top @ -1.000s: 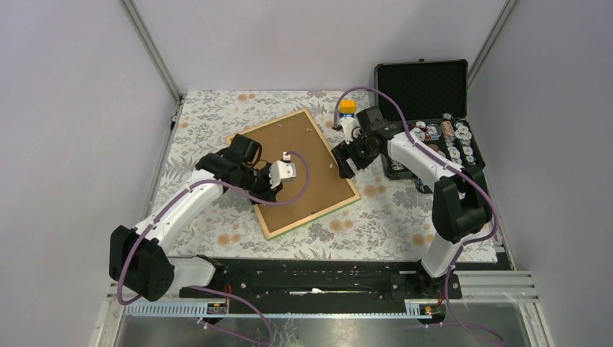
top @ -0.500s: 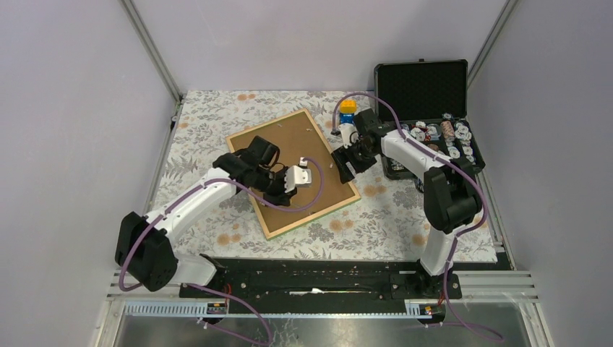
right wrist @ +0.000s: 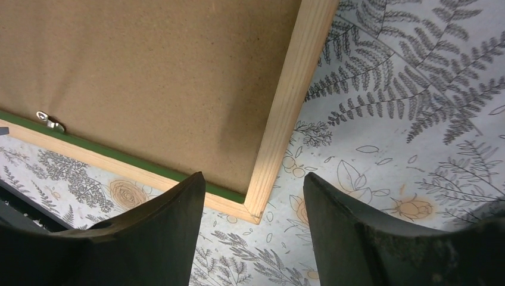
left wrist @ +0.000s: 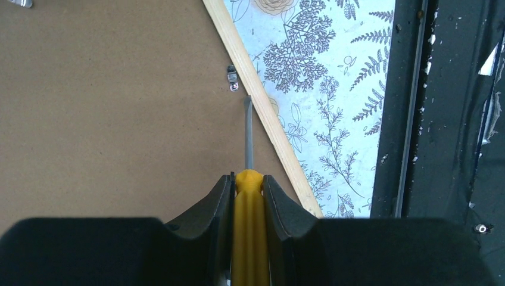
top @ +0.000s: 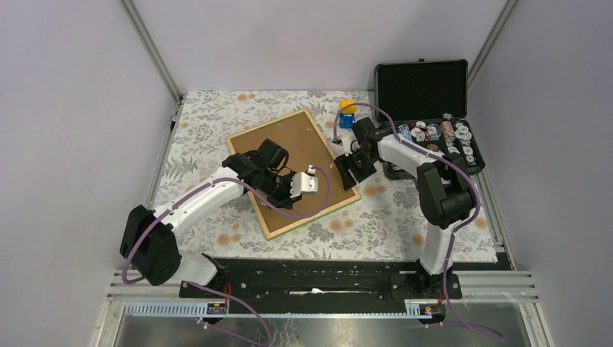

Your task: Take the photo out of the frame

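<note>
The frame (top: 293,170) lies face down on the floral cloth, its brown board back up and its light wood rim (left wrist: 262,113) around it. The photo is hidden under the board. My left gripper (left wrist: 247,179) is shut on a yellow-handled screwdriver (left wrist: 248,238). Its grey blade (left wrist: 248,134) reaches to the rim beside a small metal clip (left wrist: 232,77). In the top view the left gripper (top: 309,183) hangs over the frame's near right part. My right gripper (right wrist: 253,190) is open, with the frame's corner (right wrist: 256,205) showing between its fingers, and sits at the frame's right edge (top: 352,165).
An open black case (top: 423,87) with several round pieces stands at the back right. A blue and yellow object (top: 348,112) sits behind the frame. Another metal clip (right wrist: 50,122) is on the board's edge. A black rail (left wrist: 405,119) runs along the table's near side.
My left gripper has carried the screwdriver across the board toward the frame's near right rim. My right gripper has come closer to the frame's right corner, and its jaws have narrowed.
</note>
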Robot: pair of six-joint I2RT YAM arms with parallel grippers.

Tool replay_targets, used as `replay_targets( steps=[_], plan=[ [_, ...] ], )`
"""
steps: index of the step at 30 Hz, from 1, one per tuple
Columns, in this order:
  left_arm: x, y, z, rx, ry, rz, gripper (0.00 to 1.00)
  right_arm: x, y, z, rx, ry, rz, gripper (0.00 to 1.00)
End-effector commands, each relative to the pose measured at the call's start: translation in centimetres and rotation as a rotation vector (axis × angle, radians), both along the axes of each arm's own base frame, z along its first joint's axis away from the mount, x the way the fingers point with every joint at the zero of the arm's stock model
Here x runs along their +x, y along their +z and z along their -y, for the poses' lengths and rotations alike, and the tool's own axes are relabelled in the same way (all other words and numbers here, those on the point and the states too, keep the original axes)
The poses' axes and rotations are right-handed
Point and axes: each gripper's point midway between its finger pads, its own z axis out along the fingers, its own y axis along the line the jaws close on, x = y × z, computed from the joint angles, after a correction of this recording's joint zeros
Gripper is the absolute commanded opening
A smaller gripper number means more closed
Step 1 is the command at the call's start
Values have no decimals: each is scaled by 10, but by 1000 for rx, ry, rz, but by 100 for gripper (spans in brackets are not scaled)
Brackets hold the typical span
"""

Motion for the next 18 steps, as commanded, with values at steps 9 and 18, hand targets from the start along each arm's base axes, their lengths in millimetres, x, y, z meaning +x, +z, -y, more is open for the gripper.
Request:
replay_targets(
  steps=[9, 18],
  plan=[
    [20, 6, 13, 19, -50, 86, 0, -14, -25, 6, -13, -48, -64, 59],
    [5, 3, 19, 27, -159, 93, 0, -13, -29, 5, -14, -59, -73, 56]
  ],
)
